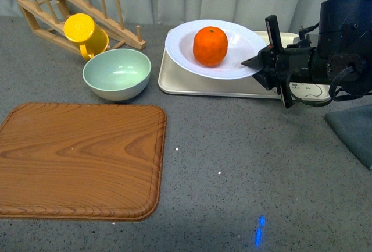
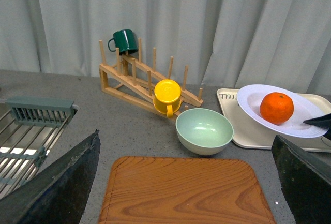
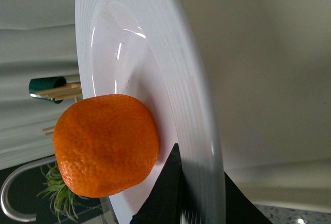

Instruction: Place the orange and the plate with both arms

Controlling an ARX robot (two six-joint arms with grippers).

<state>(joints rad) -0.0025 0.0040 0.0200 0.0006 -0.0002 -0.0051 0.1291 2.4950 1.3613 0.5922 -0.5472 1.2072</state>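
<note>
From the front, shows the right gripper [image 1: 256,63] pinched onto the right rim of the white plate [image 1: 180,45], with the orange [image 1: 210,46] in its well, above a cream tray [image 1: 174,84]. From the left wrist, finds the left gripper [image 2: 185,137] spread wide and holding nothing, over a wooden cutting board [image 2: 181,193], well apart from the plate. From the right wrist, puts dark fingers [image 3: 165,193] on either side of the ridged rim, the orange just beside the inner one.

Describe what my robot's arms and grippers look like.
The right arm is matte black, with a bulky rounded housing and loose black cables looping beneath. The right gripper has black fingers tapering to sharp wedge tips. The left gripper shows two broad dark-grey wedge fingers. No markings are visible.
</note>
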